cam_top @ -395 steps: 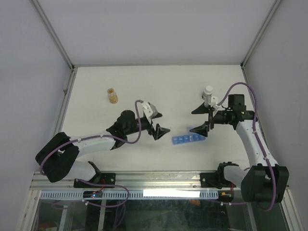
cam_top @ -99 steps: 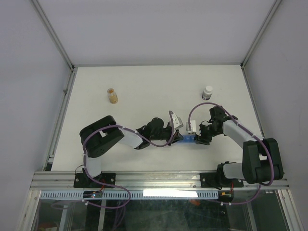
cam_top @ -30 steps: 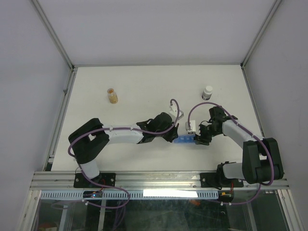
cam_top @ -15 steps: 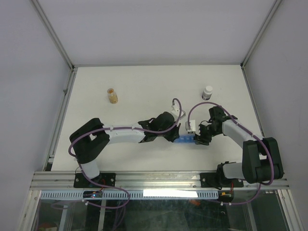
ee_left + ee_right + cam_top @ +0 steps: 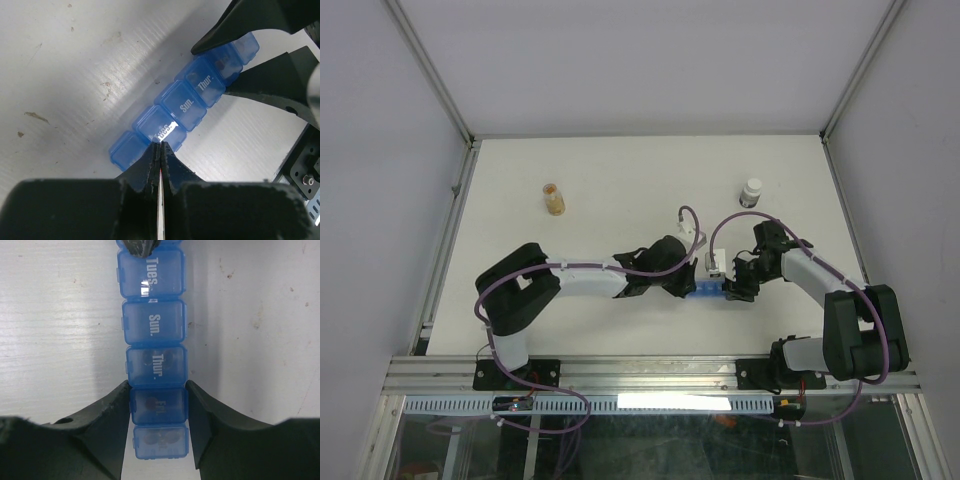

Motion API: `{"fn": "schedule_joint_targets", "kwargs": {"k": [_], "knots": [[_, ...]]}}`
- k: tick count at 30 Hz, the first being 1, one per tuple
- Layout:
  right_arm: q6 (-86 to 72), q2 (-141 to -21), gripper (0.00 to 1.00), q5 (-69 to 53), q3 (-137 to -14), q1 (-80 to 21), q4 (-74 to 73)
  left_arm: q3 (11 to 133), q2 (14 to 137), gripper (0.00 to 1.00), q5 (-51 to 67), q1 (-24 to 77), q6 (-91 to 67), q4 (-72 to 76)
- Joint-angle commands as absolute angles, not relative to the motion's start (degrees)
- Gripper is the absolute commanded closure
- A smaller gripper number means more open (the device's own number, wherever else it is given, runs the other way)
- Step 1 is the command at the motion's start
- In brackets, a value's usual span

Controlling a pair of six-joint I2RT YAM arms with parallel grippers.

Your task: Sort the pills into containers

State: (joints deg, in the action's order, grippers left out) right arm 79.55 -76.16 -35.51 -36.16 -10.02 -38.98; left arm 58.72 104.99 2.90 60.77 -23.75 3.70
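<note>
White, lightly scuffed table (image 5: 620, 170) fills the floor of a pale-walled enclosure, and the blue pill organizer (image 5: 154, 330) lies on it near the front, between the two arms. All its lids look down.

The right gripper (image 5: 158, 390) straddles the organizer at the "Fri." compartment, one finger pressed to each long side. It stands part-way closed, clamped on the row, which I judge is meant to stop the light plastic sliding while the other arm works on it.

The left gripper (image 5: 159, 149) comes at the organizer from the opposite end. Its fingers are pinched fully together with nothing between them, making one narrow point, and that point rests at the edge of the "Tues." lid. This looks like an attempt to pry the lid up.

Dark pills (image 5: 150, 402) show through the lids of the "Thur.", "Fri." and end compartments; "Tues." and "Sun." look empty.

Well behind the organizer stand a small bottle with orange contents (image 5: 553, 199), off to the left, and a white-capped bottle (image 5: 752, 191) to the right.
</note>
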Motion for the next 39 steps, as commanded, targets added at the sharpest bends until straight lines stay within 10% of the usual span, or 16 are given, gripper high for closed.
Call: {"fn": "schedule_joint_targets", "kwargs": {"k": [1, 39], "knots": [[79.32, -76.38, 0.51, -35.60, -37.27, -10.46, -38.55, 57.20, 103.68, 1.00, 0.72, 61.17, -24.57, -0.42], [78.01, -76.34, 0.50, -35.59, -37.35, -10.47, -38.29, 56.32, 98.84, 0.99, 13.70, 57.30, -24.22, 10.56]]}}
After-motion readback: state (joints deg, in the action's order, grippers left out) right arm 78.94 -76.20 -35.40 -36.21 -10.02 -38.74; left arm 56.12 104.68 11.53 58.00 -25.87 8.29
